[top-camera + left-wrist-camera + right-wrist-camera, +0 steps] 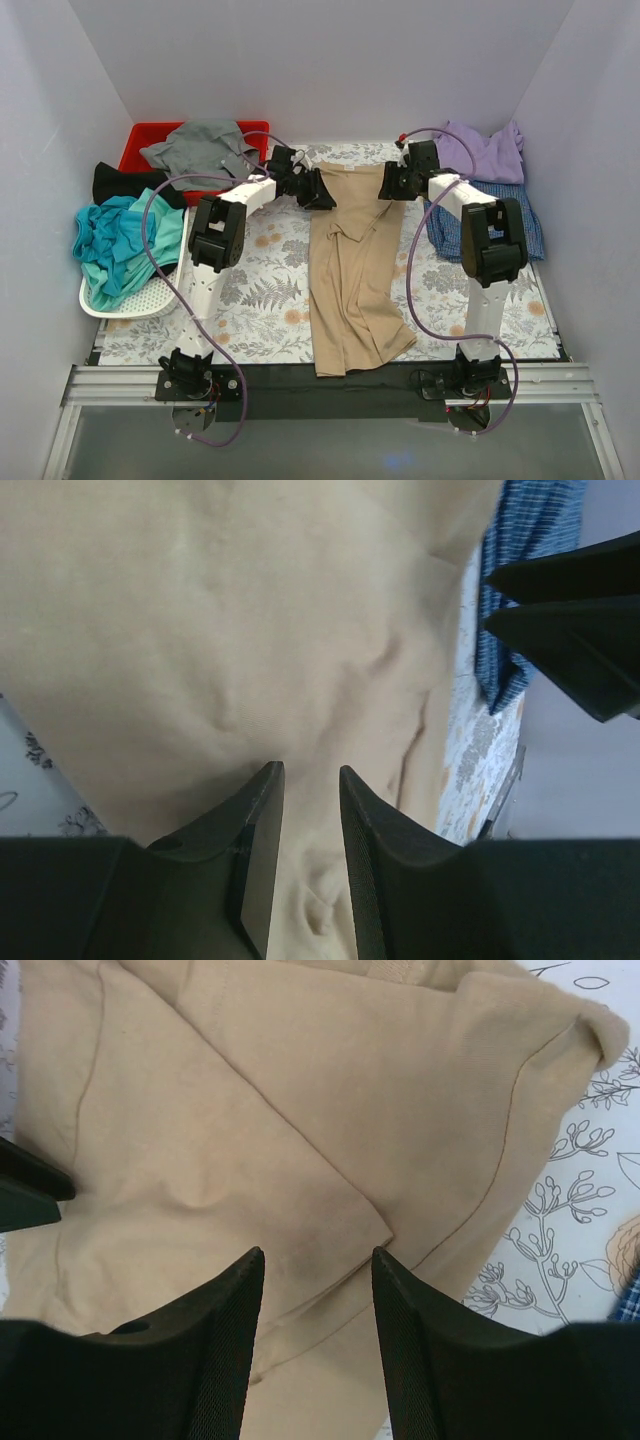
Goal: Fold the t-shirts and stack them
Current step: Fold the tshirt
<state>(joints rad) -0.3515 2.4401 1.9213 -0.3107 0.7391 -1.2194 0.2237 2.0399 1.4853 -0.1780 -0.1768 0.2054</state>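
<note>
The plain tan-beige cloth t-shirt [350, 280] lies as a long folded strip down the middle of the fern-and-flower print table [265, 300], with its far end between the two arms. The left end effector [310, 770] is at the shirt's far left corner. Its fingers are only a narrow slit apart with tan cloth bunched in the gap, and honestly I can't tell if it's actually pinching. The right end effector [316, 1255] is at the far right corner, partly open over a folded edge of the shirt and gripping nothing. A lavender t-shirt [485, 150] and a blue-checked t-shirt [442, 238] are piled by the right arm.
</note>
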